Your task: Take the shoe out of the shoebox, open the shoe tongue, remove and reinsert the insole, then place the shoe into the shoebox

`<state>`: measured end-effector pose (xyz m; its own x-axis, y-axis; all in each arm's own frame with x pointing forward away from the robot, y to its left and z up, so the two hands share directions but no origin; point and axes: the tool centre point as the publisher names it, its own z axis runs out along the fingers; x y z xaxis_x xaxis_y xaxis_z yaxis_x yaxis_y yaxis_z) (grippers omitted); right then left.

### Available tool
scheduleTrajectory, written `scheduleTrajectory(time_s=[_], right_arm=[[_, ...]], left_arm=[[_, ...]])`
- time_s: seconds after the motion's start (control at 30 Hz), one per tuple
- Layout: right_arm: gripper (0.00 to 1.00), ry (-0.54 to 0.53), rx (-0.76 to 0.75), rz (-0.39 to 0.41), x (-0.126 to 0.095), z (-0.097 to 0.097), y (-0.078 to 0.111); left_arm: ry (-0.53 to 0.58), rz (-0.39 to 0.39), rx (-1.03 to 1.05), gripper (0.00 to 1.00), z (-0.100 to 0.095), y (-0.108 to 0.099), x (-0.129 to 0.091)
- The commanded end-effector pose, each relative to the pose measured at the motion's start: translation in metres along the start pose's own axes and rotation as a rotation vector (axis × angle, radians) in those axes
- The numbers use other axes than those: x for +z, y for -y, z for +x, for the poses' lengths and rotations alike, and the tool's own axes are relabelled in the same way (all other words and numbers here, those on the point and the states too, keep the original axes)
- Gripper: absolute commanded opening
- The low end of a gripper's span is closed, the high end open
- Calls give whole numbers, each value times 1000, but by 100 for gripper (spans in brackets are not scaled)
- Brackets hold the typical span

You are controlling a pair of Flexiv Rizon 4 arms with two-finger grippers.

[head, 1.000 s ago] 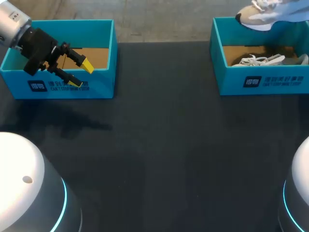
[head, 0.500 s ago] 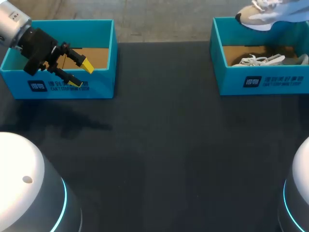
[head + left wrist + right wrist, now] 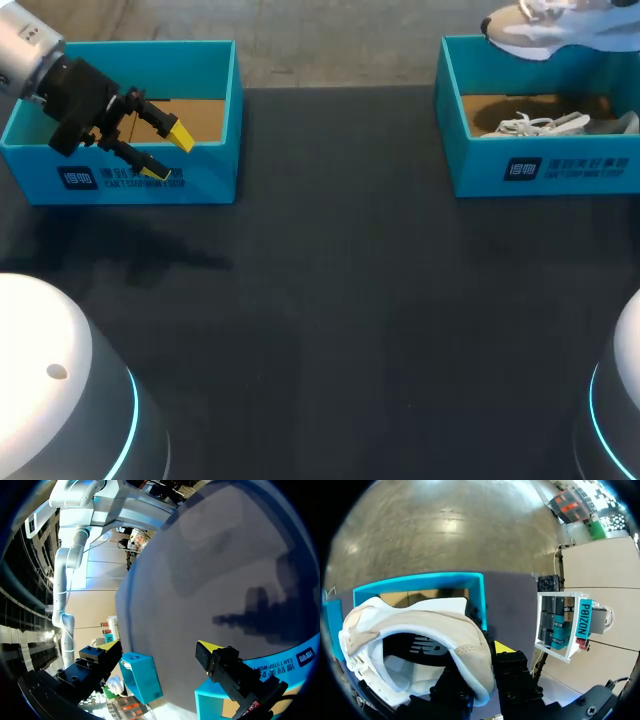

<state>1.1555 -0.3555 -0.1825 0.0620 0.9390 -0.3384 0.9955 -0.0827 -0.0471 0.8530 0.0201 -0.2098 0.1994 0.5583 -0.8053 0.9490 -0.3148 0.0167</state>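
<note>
The shoe (image 3: pixel 556 24), a beige and white sneaker, is up in the air at the upper right of the head view, just above the back wall of the right shoebox (image 3: pixel 545 172) and partly cut off by the frame's edge. In the right wrist view the shoe (image 3: pixel 415 625) fills the space ahead of the right end effector (image 3: pixel 484 666). Its padded heel collar is pinched between the two black fingers, one yellow fingertip (image 3: pixel 502 647) showing beside the collar, so this end effector is clenched on the shoe. Beyond the shoe lies the teal right shoebox (image 3: pixel 420 579) with its brown cardboard floor.

A second sneaker (image 3: pixel 545 125), white laces up, lies inside the right shoebox in the head view.

At the upper left of the head view, the left end effector (image 3: pixel 165 152) hangs over the front wall of the left shoebox (image 3: pixel 205 170). Its yellow tips stand apart with nothing between them: released. In the left wrist view one yellow-tipped finger of the left end effector (image 3: pixel 212 652) shows over that box's teal wall (image 3: pixel 280 662).

Both boxes stand on the dark counter (image 3: pixel 330 300), well apart, at the left and right of the head view.
</note>
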Motion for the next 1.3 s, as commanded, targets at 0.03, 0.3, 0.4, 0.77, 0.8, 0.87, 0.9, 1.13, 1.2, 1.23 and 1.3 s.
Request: scheduleTrajectory(time_s=[0.03, 0.3, 0.4, 0.77, 0.8, 0.87, 0.9, 1.13, 1.2, 1.23, 1.3], right_arm=[[0, 5, 9, -17, 4, 4, 9], [0, 1, 47, -29, 17, 11, 14], [0, 8, 58, -36, 24, 14, 15], [0, 33, 87, -50, 47, 28, 17], [0, 34, 88, -50, 48, 28, 17], [0, 36, 98, -54, 52, 29, 17], [0, 39, 106, -58, 55, 30, 16], [0, 57, 122, -74, 71, 38, 12], [0, 58, 124, -74, 75, 39, 11], [0, 58, 125, -74, 77, 40, 10], [0, 60, 127, -77, 81, 43, 8]], left_arm=[[-3, -1, 1, 100, 0, 0, 0], [-3, -1, 1, 100, 0, 0, 0], [-3, -1, 1, 100, 0, 0, 0], [-3, -1, 1, 100, 0, 0, 0], [-3, -1, 1, 100, 0, 0, 0], [-3, -1, 1, 100, 0, 0, 0], [-3, -1, 1, 100, 0, 0, 0], [-3, -1, 1, 100, 0, 0, 0], [-3, -1, 1, 100, 0, 0, 0], [-3, -1, 1, 100, 0, 0, 0], [-3, -1, 1, 100, 0, 0, 0]])
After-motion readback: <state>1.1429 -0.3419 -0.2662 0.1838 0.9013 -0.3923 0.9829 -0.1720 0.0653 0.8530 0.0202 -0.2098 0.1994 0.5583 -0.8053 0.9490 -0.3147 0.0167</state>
